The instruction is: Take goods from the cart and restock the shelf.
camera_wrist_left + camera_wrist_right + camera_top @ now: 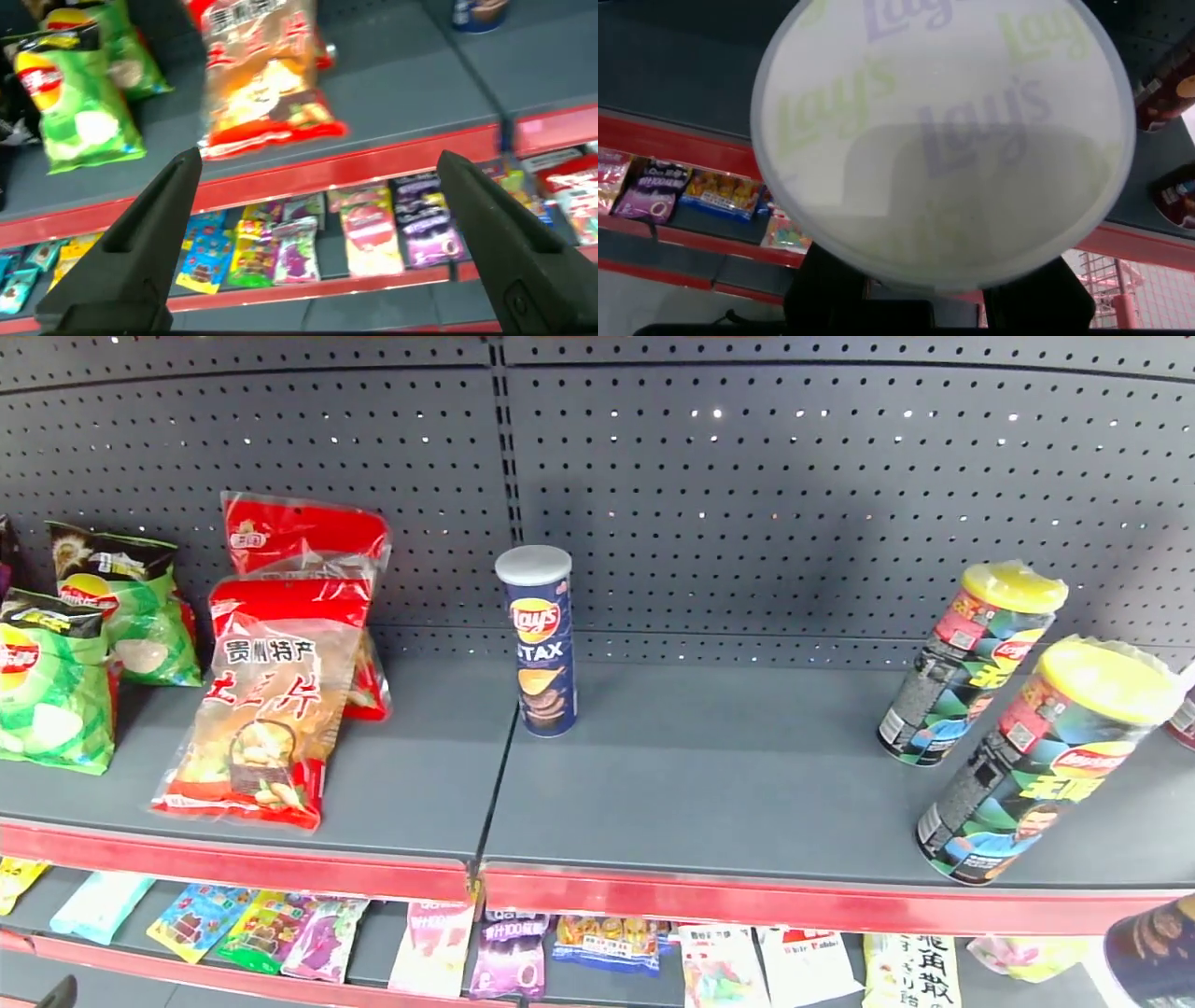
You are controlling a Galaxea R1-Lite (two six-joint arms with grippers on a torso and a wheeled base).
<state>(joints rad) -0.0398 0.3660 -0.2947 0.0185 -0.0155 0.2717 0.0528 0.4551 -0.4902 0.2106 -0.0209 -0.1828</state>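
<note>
Holding chip can [943, 131] in right tool [934, 297], closed round its body, before the right end of the shelf [709, 775], below its front lip. Judged light, stiff tube, smooth-sided, crushable; best gripped mid-body, gently. Empty left tool [318, 159] spread wide.

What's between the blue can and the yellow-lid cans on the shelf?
Nothing: in the head view, the stretch of shelf between the blue can and the yellow-lid cans is bare.
</note>
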